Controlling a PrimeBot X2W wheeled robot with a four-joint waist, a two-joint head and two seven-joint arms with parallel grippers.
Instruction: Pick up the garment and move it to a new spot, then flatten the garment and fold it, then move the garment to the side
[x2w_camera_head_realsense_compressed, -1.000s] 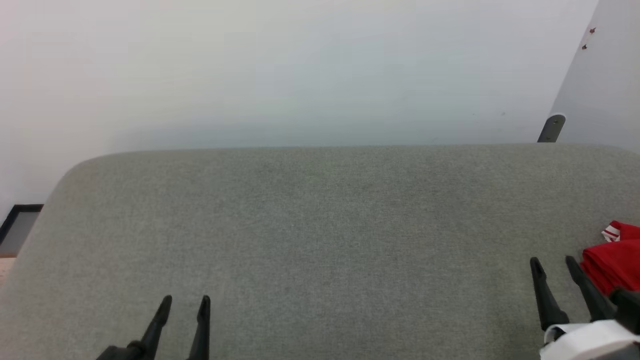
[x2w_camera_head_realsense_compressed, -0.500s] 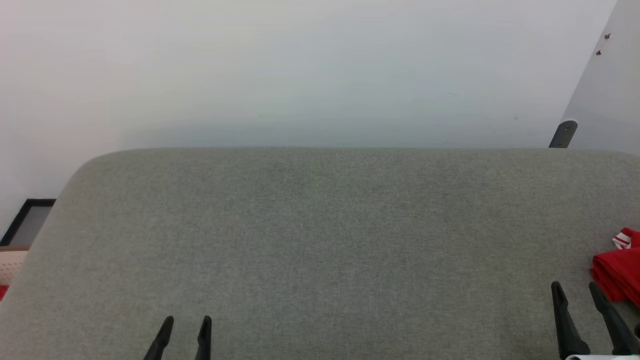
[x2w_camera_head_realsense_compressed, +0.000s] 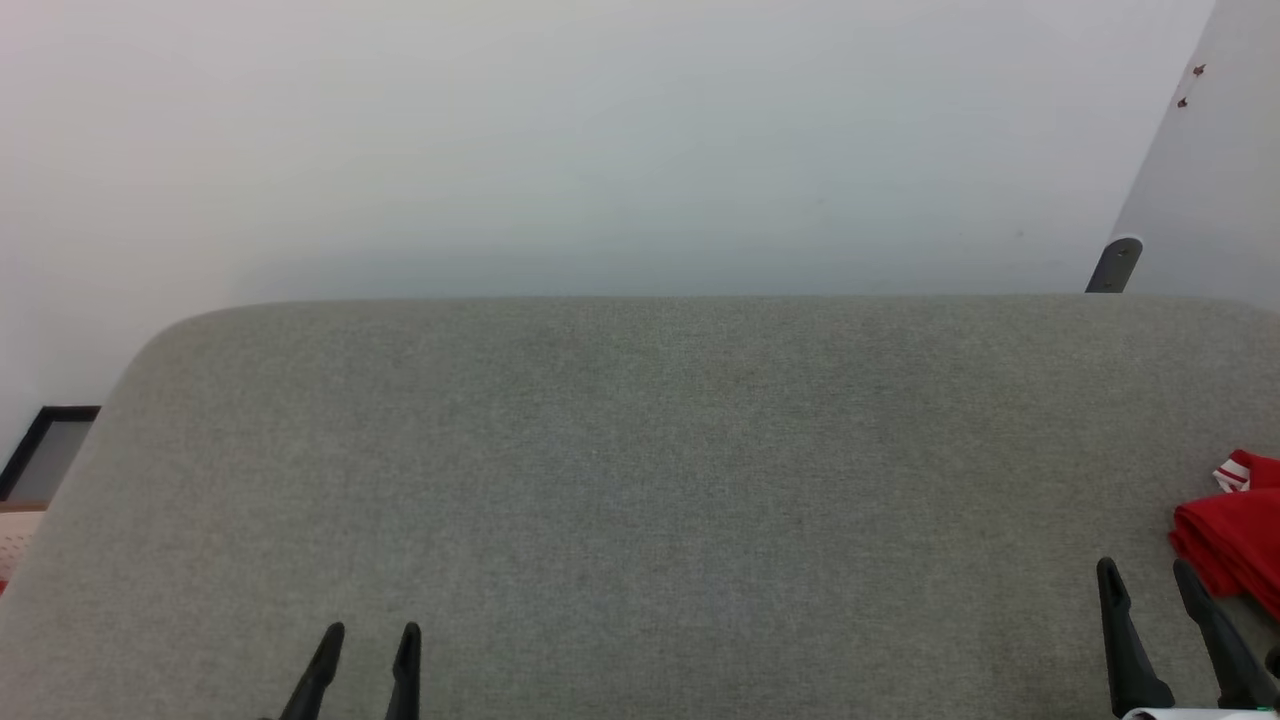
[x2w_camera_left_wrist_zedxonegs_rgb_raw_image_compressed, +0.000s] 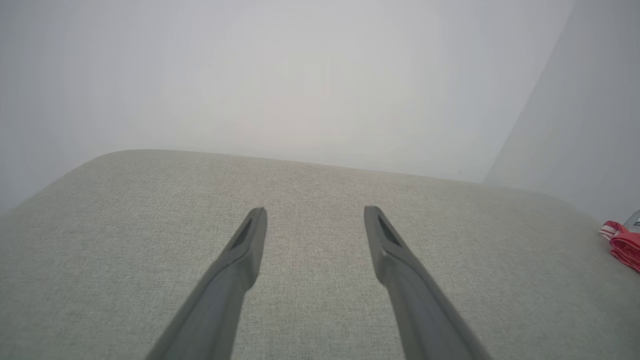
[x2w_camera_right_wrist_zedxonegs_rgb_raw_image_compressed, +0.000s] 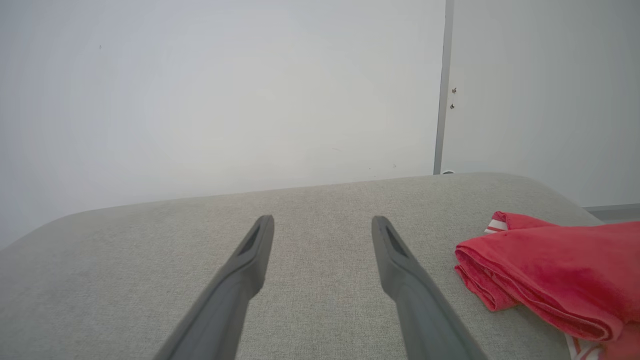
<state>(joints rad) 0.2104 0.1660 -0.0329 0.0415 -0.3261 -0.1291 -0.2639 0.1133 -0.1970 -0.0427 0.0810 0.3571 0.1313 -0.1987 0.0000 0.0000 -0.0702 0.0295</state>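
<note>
Left gripper (x2w_camera_head_realsense_compressed: 372, 632): fingers parted, nothing held, low over the grey padded surface (x2w_camera_head_realsense_compressed: 640, 450). Right gripper (x2w_camera_head_realsense_compressed: 1145, 570): fingers spread, empty, just beside the garment (x2w_camera_head_realsense_compressed: 1230, 540) but not touching it. Garment lies in a folded bundle at the surface's far right edge. Probably set aside there, so the task looks near done.

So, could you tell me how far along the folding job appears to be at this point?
Done, it seems: the garment lies folded in a compact bundle at the right edge of the grey surface. In hand: nothing; the left pincer and right pincer are open and empty, the right one beside the bundle, not touching. Left: probably nothing.
</note>
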